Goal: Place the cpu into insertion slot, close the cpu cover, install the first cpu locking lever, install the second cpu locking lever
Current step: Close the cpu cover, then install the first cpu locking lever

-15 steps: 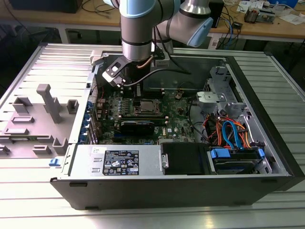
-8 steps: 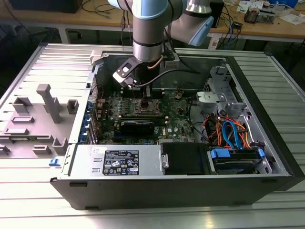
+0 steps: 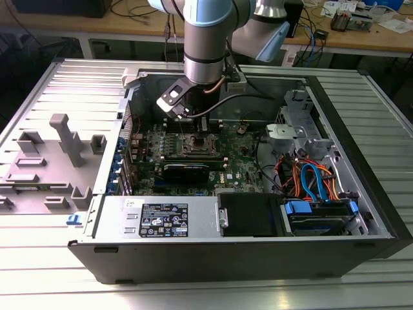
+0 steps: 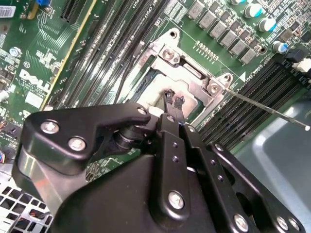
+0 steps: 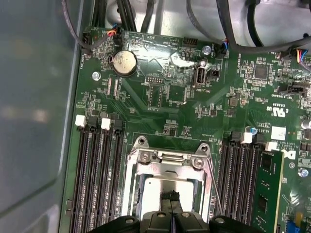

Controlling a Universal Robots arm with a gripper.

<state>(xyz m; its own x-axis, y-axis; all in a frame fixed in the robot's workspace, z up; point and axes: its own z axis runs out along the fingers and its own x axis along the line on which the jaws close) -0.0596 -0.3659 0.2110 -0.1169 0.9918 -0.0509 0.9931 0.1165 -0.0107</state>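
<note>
My gripper hangs inside the open computer case, just over the insertion slot on the green board. In both wrist views its two black fingertips stand together, shut, with nothing between them. They hover over the pale silver face of the cpu, which lies in the slot. I cannot tell whether they touch it. The silvery cpu cover lies down around the chip, so the cpu's face shows through its cut-out. A thin metal lever rod juts out from one side of the socket, unlatched.
Long black memory slots flank the socket, with a green memory module in one. A coin battery and cables lie beyond. A drive cage with orange and blue cables is at the exterior view's right, a grey fixture outside the case.
</note>
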